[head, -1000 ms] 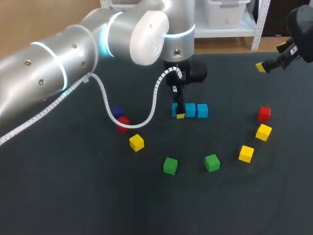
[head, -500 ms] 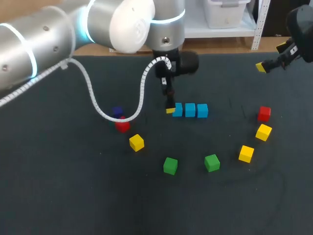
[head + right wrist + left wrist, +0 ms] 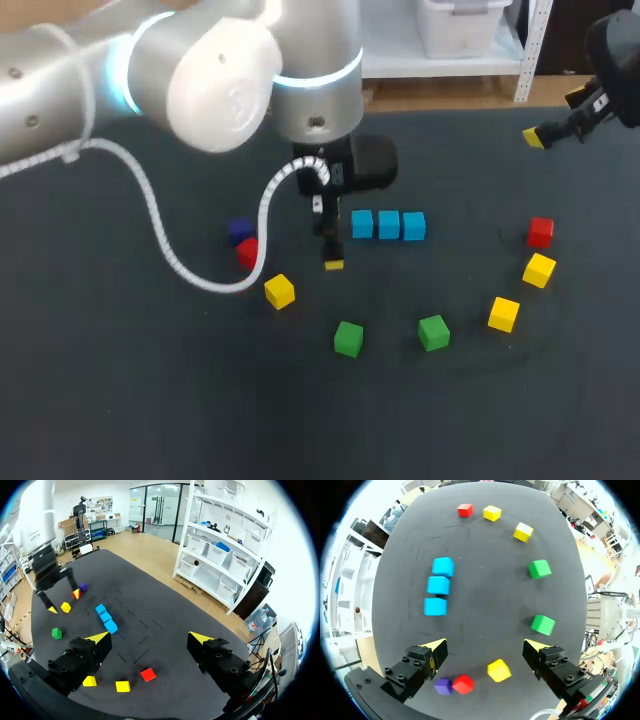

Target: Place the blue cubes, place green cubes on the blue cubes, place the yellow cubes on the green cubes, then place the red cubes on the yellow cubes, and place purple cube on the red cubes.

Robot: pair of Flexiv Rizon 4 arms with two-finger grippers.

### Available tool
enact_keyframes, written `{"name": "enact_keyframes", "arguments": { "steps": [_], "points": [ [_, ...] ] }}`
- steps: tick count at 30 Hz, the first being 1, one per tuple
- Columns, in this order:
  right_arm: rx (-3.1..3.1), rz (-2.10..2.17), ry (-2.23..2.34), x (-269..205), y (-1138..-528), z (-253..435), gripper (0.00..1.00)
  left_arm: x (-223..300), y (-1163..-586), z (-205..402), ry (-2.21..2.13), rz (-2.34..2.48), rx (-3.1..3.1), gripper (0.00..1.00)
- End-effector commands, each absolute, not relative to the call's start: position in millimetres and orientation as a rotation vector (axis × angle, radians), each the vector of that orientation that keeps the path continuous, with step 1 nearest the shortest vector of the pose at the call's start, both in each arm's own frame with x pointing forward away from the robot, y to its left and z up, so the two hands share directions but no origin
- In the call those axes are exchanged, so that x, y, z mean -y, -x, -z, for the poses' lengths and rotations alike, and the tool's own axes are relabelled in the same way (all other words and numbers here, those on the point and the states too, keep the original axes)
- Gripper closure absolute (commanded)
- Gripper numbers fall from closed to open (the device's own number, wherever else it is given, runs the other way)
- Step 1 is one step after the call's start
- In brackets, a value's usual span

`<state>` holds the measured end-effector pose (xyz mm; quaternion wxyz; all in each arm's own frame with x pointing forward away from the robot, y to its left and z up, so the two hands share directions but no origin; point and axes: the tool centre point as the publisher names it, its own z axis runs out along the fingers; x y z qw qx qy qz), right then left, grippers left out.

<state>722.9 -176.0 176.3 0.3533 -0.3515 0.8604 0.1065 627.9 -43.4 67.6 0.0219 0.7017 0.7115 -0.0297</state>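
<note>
The left fingers (image 3: 334, 264) hang low over the dark worktop (image 3: 150, 400), spread wide with nothing held. The three blue cubes (image 3: 389, 224) sit in a tight row, side by side, just beside those fingers on the robot's right; from the wrist they lie ahead of one finger, apart from it. A yellow cube (image 3: 499, 670) lies under the open gap and touches neither finger. A red cube (image 3: 464, 684) and the purple cube (image 3: 443, 686) sit close together beside one finger, and a green cube (image 3: 542, 624) lies just ahead of the other. The right fingers (image 3: 95, 642) are also wide and empty, high by the far right edge, with a second red cube (image 3: 147, 674) and two yellow cubes (image 3: 122, 685) on the worktop under them.
</note>
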Motion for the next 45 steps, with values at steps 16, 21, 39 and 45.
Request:
{"name": "enact_keyframes", "arguments": {
  "steps": [16,21,39,45],
  "points": [
    [-2.226,-0.277,0.910,176,-723,-177,0.00,49,-540,-54,-2.239,0.024,-2.074,0.00],
    [-2.226,-0.277,0.910,176,-723,-177,0.00,53,-530,-50,-2.265,0.042,-2.091,0.00],
    [-2.226,-0.277,0.910,176,-723,-177,0.00,64,-527,-14,-2.373,0.098,-2.027,0.00],
    [-2.226,-0.277,0.910,176,-723,-177,0.00,65,-535,-5,-2.370,0.100,-2.028,0.00]
  ]
}}
